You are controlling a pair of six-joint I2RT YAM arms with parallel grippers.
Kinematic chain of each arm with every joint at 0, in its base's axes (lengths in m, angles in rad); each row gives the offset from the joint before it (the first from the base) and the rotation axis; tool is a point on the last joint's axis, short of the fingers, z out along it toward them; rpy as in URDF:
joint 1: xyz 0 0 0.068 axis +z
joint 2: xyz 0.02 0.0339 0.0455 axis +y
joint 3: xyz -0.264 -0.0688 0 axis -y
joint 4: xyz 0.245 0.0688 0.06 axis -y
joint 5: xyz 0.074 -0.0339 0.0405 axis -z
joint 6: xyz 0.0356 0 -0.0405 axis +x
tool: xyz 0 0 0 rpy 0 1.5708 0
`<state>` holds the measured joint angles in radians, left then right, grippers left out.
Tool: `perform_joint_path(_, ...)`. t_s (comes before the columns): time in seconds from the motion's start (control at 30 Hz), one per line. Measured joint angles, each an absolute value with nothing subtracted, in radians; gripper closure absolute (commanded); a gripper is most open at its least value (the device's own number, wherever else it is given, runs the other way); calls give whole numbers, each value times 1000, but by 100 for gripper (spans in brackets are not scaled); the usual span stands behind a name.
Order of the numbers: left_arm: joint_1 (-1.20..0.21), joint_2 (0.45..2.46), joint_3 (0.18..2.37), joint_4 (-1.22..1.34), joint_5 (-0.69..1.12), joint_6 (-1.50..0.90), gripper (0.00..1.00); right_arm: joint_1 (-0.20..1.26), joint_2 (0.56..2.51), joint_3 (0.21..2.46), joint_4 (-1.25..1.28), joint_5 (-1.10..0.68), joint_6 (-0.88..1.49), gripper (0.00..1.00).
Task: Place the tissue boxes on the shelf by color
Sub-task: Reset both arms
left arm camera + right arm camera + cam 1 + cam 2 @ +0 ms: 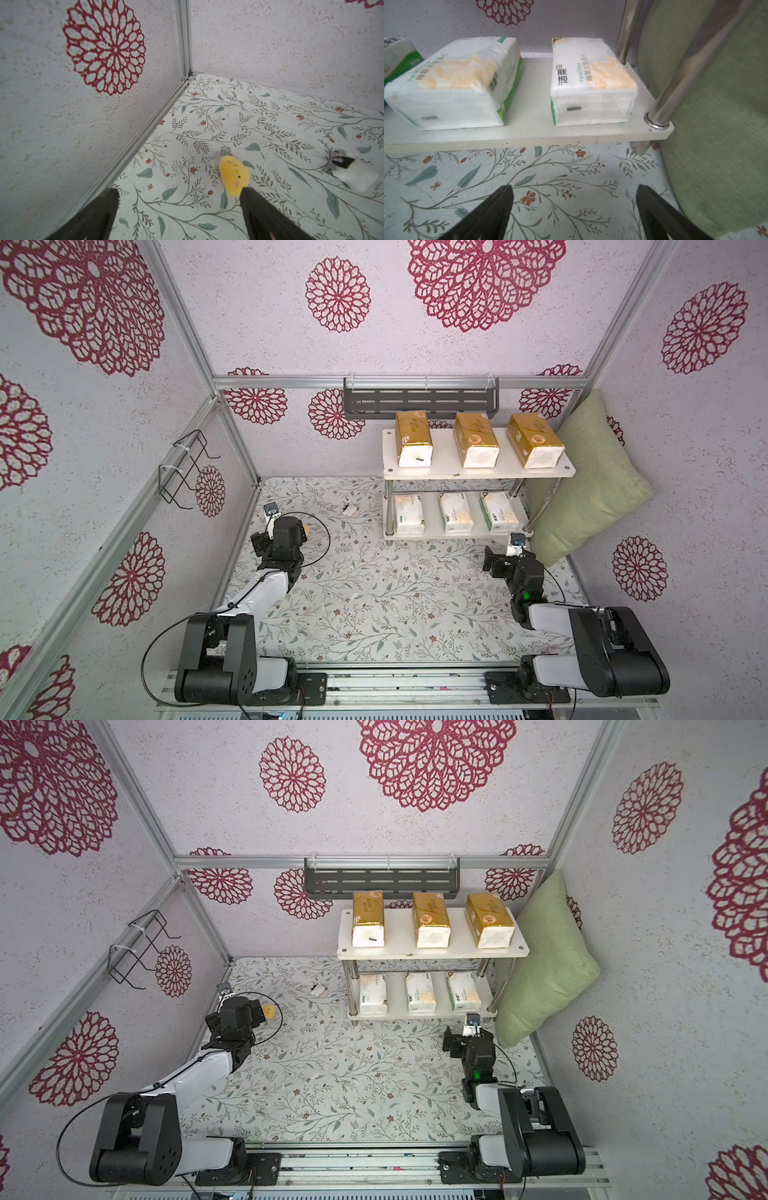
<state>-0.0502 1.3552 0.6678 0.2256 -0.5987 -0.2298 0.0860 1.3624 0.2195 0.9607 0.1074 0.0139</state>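
In both top views the shelf [444, 466] [399, 946] is standing at the far right of the floral table [374, 593]; three gold tissue boxes [412, 437] [475, 439] [534, 439] are lying in a row on its upper board, apart from one another; three white tissue boxes [409, 514] [456, 512] [500, 511] are lying on the lower board, with their far ends clear of the upper board; a green cushion [590, 481] is leaning against the shelf's right end and showing behind the legs there; the left gripper [282, 533] is hanging near the left wall, and the right gripper [514, 560] is hanging just in front of the shelf's right corner, both showing too little of their fingers from above to judge; a yellow lump [268, 1011] is peeking out from behind the left wrist. In the left wrist view the left gripper [179, 190] is standing spread wide and grasping nothing; the yellow lump [234, 176] is lying on the table at the tip of one finger, and I cannot tell whether it is touching; a small white and black scrap [353, 172] is lying farther off, too blurred to name. In the right wrist view the right gripper [574, 187] is hanging released over bare table, the frame edge cutting off its fingers; two white tissue boxes [456, 83] [591, 83] are lying whole on the lower board [529, 133], while the third [398, 56] is being cut off at the edge; a chrome leg [685, 72] is crossing in front of the cushion.
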Motion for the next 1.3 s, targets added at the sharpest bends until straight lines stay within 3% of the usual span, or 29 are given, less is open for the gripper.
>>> perform_joint_path(0.27,-31,1363,625,351,-527,-169,1,86,1490,152,1291,109,-12,1)
perform_joint_path(0.47,6,1370,559,445,-476,-145,3,86,1545,139,1385,110,-20,1)
perform_joint_path(0.77,55,1508,469,661,-374,-123,3,86,1545,146,1409,149,-18,1)
perform_joint_path(1.3,101,1539,441,817,-210,-123,3,87,1545,184,1361,162,-18,1)
